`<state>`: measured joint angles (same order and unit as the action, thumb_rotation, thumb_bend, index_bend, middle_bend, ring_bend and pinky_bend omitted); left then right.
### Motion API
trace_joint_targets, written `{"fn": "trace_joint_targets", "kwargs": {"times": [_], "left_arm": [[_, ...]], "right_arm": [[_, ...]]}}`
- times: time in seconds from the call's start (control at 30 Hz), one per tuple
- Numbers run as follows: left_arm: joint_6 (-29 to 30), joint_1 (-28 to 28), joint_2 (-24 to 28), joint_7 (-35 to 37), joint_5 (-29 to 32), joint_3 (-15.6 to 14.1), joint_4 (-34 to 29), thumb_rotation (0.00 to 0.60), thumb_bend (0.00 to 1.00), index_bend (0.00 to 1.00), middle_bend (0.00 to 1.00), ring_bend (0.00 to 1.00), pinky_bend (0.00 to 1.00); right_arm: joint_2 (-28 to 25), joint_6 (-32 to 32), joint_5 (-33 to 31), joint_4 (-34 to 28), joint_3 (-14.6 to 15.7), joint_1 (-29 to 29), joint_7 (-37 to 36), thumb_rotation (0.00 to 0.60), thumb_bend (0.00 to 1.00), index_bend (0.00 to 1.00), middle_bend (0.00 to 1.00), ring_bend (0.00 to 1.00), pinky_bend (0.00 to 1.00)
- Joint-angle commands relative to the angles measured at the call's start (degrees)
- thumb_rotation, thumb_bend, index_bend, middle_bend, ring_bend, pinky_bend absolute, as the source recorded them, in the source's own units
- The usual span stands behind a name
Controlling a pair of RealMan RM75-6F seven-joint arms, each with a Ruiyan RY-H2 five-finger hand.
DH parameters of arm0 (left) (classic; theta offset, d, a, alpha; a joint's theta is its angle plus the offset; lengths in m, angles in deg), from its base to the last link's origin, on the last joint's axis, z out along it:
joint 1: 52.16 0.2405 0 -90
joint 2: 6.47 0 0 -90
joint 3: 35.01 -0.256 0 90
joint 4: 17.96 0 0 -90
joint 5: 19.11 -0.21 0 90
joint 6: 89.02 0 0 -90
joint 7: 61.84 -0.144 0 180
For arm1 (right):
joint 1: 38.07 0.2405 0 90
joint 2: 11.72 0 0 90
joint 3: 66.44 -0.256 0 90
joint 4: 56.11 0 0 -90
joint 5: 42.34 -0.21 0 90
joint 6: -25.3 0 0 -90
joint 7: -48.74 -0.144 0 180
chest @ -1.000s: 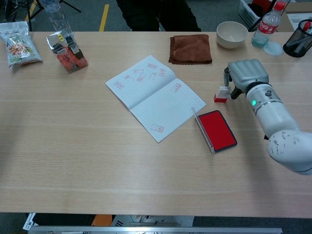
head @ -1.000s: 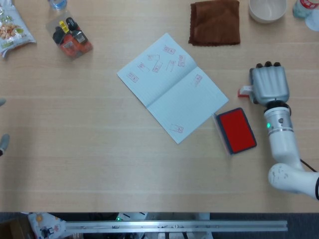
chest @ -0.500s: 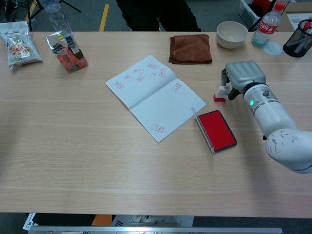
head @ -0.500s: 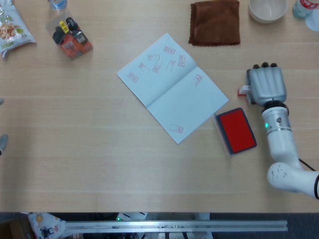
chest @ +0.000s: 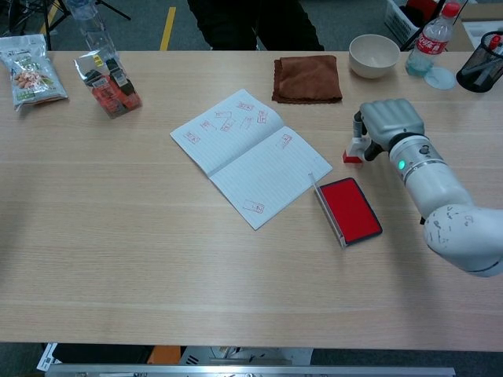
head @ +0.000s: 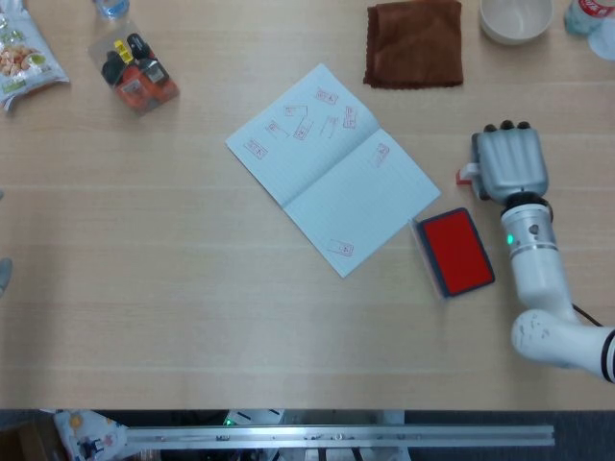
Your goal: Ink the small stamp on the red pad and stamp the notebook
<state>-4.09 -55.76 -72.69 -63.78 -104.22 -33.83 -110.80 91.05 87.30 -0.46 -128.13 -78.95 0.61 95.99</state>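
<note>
The right hand [chest: 387, 120] had drifted a little leftward over the last second, carrying the stamp [chest: 353, 150] with it, so hand and stamp now sat slightly nearer the notebook [head: 332, 168]. Its fingers were curled down over the stamp's top in the chest view; whether the stamp's base was clear of the table [chest: 157, 259] could not be told. The shift looked like the start of the move to the pad [chest: 349, 210], which lay open just below-left of the hand; inking was not yet done.

The left hand showed only as a grey sliver at the head view's left edge [head: 4, 273], its state unreadable.

Counted: one stamp, one pad, one notebook bearing nine red marks, beyond the pad from the hand. Above the hand stood one bowl [chest: 374, 55], one cloth [chest: 307, 78] and one bottle [chest: 428, 41]; far left lay one snack bag and one clear box of red and black items.
</note>
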Motion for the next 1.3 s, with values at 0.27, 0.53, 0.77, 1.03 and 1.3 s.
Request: {"fn": "trace_joint_targets", "kwargs": {"times": [0.27,0.53,0.77,1.03,1.3], "left_arm": [[0.38,0.19,0.23,-0.11,-0.09,0.07,-0.34,0.600,0.29,0.18,0.13,0.12,0.05],[0.70,0.32,0.39,-1.03,-0.39,-0.02,-1.12,0.600,0.29,0.18,0.13,0.12,0.05],[0.55,0.27,0.25,-1.89,-0.65,-0.20,-1.68,0.600,0.29,0.18,0.13,0.12,0.05],[0.82,0.54,0.24,-1.92,-0.76,-0.38,-1.84,0.600,0.29,0.18,0.13,0.12,0.05],[0.98,0.80,0.33,-1.38,-0.67,-0.42,-1.44,0.600,0.29,0.18,0.13,0.12,0.05]], "right_arm": [[-1.92,-0.86,-0.04,-3.00,-0.06,-0.04,-1.44,0.600,0.38,0.57,0.44,0.30,0.31],[-10.13,0.10,5.40,-15.07,2.52,-1.88,-4.08,0.600,0.39,0.57,0.44,0.30,0.31],[-14.43,0.86,12.81,-21.18,7.71,-3.72,-5.80,0.600,0.39,0.58,0.44,0.30,0.31],[-14.14,1.36,19.12,-20.24,11.98,-4.93,-6.67,0.600,0.39,0.58,0.44,0.30,0.31],[-11.73,1.35,22.10,-16.27,13.44,-6.19,-8.87,0.600,0.39,0.58,0.44,0.30,0.31]]}}
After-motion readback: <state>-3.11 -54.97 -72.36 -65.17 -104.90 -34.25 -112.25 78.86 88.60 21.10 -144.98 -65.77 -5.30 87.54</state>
